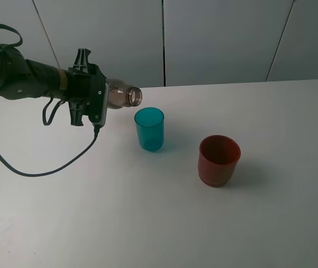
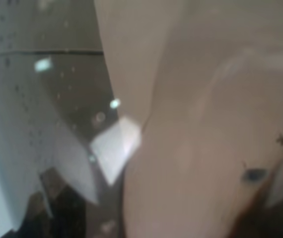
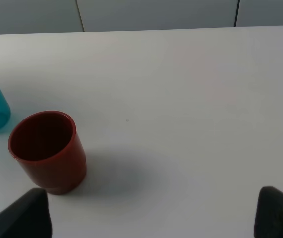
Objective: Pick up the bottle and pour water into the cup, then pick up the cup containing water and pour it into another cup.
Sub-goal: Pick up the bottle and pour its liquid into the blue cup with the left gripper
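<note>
Reaching in over the left edge of the table (image 1: 293, 223), the left gripper (image 1: 101, 97) is seen clamped around the bottle (image 1: 124, 96). The bottle is held in the air near the far left corner, tipped almost level, with its open mouth turned to the right. A black cable (image 1: 47, 167) is draped from the arm (image 1: 30, 78) onto the table. In the left wrist view a blurred brown surface can be made out beside a grey gripper finger. The bottle's mouth is held just above and left of the cup (image 1: 149, 128), which stands upright towards the far edge, left of the middle. The red cup (image 1: 219, 160) is set upright near the middle, apart from it. The right gripper (image 3: 154, 220) is shown with its jaws wide apart over the table, the red cup nearer to it than the cup.
</note>
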Controlling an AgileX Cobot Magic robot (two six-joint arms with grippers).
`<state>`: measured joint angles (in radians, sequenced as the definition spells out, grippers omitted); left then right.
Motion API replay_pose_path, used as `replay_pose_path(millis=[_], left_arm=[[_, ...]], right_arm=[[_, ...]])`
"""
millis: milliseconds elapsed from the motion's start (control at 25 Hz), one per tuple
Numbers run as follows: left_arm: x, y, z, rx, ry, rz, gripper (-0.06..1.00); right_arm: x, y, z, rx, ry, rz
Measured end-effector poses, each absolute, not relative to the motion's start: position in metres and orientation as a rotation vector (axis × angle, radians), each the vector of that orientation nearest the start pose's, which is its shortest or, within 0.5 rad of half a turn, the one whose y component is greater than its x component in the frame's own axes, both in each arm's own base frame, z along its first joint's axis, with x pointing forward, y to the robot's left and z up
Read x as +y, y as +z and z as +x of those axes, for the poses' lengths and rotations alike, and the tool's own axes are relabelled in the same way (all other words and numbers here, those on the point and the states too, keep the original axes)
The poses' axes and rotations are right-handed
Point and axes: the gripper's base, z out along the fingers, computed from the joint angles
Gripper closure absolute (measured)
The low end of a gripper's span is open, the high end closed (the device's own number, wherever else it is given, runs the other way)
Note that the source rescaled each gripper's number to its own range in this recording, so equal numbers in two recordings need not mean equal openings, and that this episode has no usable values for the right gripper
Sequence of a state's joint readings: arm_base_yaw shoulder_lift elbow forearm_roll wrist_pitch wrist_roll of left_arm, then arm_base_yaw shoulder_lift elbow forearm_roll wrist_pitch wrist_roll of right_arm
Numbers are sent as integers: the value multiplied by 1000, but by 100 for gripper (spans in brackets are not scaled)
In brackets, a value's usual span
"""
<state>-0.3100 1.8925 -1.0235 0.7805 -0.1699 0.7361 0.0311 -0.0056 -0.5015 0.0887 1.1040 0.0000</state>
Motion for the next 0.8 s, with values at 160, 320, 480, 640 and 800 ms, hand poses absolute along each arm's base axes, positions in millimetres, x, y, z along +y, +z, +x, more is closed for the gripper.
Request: replay_pose_path(millis=[160,320,480,640,800], left_arm=[[-130,156,373,1336,533,1885,91],[-131,154,377,1307,552,1916,91],[-133,157,381,1269,572,1933,91],[-135,160,383,1230,591,1948,91],[-139,165,387,1202,608,1946,91]], right_arm=[[7,274,-8,2079,126,-39],[7,274,-8,2079,122,-45],[7,274,-8,2079,122,-45],[7,274,-8,2079,122,-45],[7,274,-8,2079,122,-45]])
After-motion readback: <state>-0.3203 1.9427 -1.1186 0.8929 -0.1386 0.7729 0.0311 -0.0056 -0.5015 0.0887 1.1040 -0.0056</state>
